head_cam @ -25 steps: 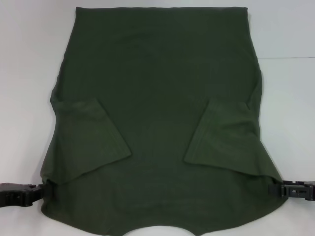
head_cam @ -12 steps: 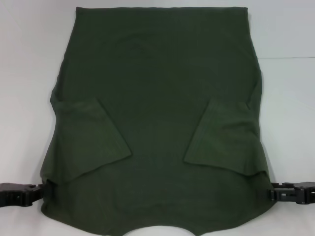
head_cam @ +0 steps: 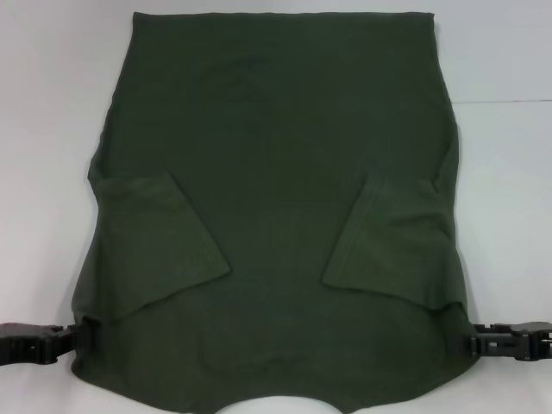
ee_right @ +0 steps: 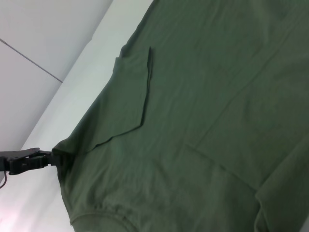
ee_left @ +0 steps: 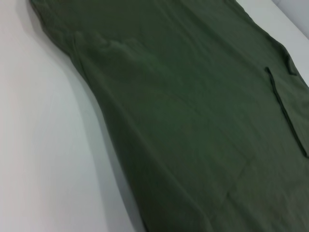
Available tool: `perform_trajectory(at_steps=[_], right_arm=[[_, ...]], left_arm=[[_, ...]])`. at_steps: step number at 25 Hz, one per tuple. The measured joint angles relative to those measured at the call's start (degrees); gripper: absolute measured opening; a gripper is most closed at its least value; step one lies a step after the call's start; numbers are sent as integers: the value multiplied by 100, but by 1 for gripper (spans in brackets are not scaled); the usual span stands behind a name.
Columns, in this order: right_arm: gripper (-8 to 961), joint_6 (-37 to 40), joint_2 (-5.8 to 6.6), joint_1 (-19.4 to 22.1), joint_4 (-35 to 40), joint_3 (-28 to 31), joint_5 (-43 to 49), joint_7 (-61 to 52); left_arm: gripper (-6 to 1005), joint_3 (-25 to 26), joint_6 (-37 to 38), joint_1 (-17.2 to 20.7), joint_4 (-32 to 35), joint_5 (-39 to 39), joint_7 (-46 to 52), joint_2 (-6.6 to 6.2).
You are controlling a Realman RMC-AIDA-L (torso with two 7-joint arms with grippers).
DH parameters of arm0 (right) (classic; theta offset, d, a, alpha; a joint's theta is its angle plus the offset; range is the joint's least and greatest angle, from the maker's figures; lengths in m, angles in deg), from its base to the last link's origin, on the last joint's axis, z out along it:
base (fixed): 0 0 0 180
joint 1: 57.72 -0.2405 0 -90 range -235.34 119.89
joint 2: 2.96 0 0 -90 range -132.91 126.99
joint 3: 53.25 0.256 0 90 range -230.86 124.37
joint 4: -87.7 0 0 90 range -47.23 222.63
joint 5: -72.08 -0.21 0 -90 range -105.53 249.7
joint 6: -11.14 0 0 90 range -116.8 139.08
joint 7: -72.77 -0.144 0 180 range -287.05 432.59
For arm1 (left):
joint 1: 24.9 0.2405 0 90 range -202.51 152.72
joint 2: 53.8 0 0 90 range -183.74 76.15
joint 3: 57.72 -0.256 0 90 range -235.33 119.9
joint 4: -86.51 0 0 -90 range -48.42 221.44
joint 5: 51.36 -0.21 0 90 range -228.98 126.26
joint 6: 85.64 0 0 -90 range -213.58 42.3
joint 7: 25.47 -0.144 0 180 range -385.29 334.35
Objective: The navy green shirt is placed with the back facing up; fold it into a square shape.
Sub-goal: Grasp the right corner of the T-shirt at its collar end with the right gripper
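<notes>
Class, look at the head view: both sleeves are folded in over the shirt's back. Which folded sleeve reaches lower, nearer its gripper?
The left sleeve of the navy green shirt: its lower corner ends just above the left gripper, while the right sleeve ends a little higher.

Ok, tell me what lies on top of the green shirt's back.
Both short sleeves are folded inward onto the navy green shirt: left sleeve, right sleeve. The white table beneath the fabric is covered; the shirt's front is hidden.

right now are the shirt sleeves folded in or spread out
Folded in: both sleeves lie over the navy green shirt body.
</notes>
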Motion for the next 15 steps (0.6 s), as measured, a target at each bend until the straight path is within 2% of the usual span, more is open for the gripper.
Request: perform_trajectory(at_steps=[11,15], right_arm=[[764,-106,23,-34,-2,6,147,-227],[751,-242,-21,-97,16,4,303,-357]], left_arm=[[22,28,0,-8,0,12,-4,1],[21,36,0,-17,0,17,-4,-5]])
